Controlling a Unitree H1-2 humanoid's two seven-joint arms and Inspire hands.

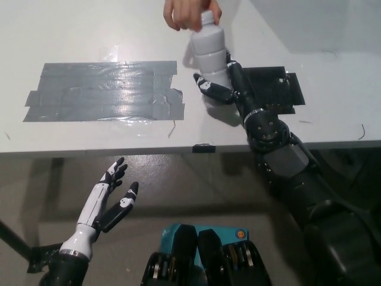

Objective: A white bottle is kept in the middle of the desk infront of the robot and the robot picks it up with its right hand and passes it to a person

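Observation:
A white bottle (210, 52) stands upright above the far middle of the desk. My black right hand (223, 85) is opening around its lower part. A person's hand (187, 13) reaches in from the top edge and grips the bottle's cap and neck. My white left hand (110, 199) rests open below the desk's front edge at the lower left.
A wide patch of grey tape (104, 89) covers the left of the white desk (71, 36). A black plate (271, 89) lies on the desk beside my right wrist. A small black clip (203, 147) sits at the desk's front edge.

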